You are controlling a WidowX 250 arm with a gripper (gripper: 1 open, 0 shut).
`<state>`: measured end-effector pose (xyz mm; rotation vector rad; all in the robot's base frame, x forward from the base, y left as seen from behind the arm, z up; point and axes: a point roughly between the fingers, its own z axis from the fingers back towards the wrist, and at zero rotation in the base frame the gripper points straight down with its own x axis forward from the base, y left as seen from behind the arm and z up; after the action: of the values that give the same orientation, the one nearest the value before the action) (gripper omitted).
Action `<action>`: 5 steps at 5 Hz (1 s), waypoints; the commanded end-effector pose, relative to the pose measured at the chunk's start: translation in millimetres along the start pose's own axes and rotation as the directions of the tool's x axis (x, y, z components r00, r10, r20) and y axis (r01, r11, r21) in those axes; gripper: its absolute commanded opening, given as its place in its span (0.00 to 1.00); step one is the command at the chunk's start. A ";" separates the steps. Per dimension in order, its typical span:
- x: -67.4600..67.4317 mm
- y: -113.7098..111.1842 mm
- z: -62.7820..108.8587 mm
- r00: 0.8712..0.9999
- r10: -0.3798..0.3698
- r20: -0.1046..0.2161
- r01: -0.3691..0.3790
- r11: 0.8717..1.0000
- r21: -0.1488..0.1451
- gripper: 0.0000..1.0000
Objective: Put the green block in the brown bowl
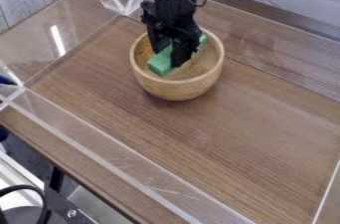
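Pincer [172, 47] points straight down, clamped on the green block [165, 60]. Block hangs tilted inside the brown bowl [177, 82].

Even soft daylight, low-resolution blur

1. The claw [173, 49] covers the middle of the green block [162, 62]; only the block's two ends show.
2. The claw's fingertips are too dark and small to tell apart against the block.
3. The arm above the bowl is cut off by the picture's top edge.
4. The bowl's far inner wall is hidden behind the claw.
5. The counter [200, 138] runs past the right edge, away from the bowl.
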<state>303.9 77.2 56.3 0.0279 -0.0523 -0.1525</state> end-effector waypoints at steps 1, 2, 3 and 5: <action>4.4 7.6 7.3 0.999 0.015 0.038 -0.015 1.000 0.013 0.00; 3.9 8.3 3.5 0.999 0.019 0.033 -0.019 1.000 0.008 0.00; 3.2 8.9 0.3 0.999 0.024 0.029 -0.024 1.000 0.002 0.00; 0.5 10.0 0.3 0.999 0.037 0.025 -0.036 0.999 -0.011 1.00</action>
<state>300.9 83.4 44.7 0.0018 -0.0385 -0.1239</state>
